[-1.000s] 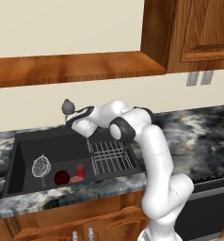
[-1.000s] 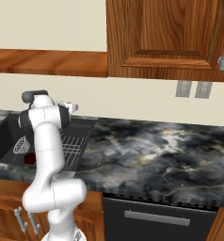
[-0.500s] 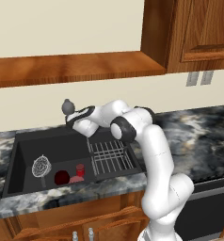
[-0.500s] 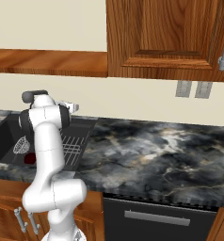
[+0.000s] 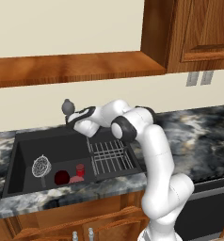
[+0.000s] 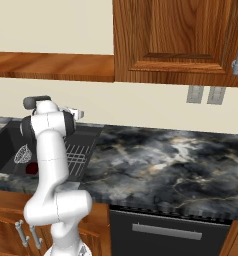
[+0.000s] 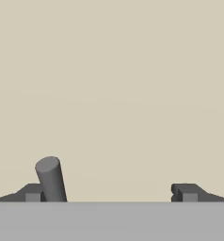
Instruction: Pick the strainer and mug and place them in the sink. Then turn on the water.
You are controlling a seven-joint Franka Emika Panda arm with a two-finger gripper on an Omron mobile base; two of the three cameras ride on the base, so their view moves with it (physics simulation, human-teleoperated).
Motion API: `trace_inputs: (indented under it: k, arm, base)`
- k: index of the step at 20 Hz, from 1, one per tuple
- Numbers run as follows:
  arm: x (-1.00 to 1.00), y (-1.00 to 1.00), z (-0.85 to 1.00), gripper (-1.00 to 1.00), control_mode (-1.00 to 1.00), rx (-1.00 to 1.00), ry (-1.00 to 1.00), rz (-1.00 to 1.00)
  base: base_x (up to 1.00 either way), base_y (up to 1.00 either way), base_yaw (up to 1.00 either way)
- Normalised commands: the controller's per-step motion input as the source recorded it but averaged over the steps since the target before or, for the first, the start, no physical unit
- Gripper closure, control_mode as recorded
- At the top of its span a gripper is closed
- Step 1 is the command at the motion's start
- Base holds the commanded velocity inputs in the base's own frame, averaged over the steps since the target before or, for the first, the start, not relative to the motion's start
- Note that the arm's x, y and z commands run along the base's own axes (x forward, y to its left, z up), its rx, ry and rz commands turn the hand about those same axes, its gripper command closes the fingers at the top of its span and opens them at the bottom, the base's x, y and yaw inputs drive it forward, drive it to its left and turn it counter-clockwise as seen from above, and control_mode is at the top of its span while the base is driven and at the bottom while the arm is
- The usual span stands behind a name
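The strainer [image 5: 41, 165] and the dark maroon mug [image 5: 62, 177] lie on the floor of the black sink [image 5: 49, 142], toward its front left. From the right base view the strainer [image 6: 23, 154] and mug [image 6: 32, 167] peek out left of the arm. My gripper [image 5: 70, 120] reaches along the sink's back edge, just below and right of the dark faucet [image 5: 67, 107]. In the hand view my gripper [image 7: 109, 193] is open, its fingertips [image 7: 187, 192] wide apart, and a grey faucet lever [image 7: 51, 179] stands against the left tip. Water is out of view.
A small brighter red thing [image 5: 79, 170] sits in the basin beside the mug. The ribbed wire rack [image 5: 109, 155] fills the sink's right part. Dark marbled counter [image 6: 161, 160] runs to the right. A wooden shelf [image 5: 71, 68] and cabinets hang above; the beige wall [image 7: 114, 84] is close ahead.
My hand has crept slightly right, away from the faucet. The strainer, the mug and the small red thing have not moved.
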Motion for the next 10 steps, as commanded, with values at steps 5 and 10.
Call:
trace_inputs:
  k: [5,10]
  arm:
    - [0.0,-0.27,0.0,-1.0,-1.0,0.02,0.0,0.02]
    - [0.0,-0.28,0.0,-1.0,-1.0,0.01,0.0,0.01]
  base:
    - [0.0,0.0,0.0]
    - [0.0,0.0,0.0]
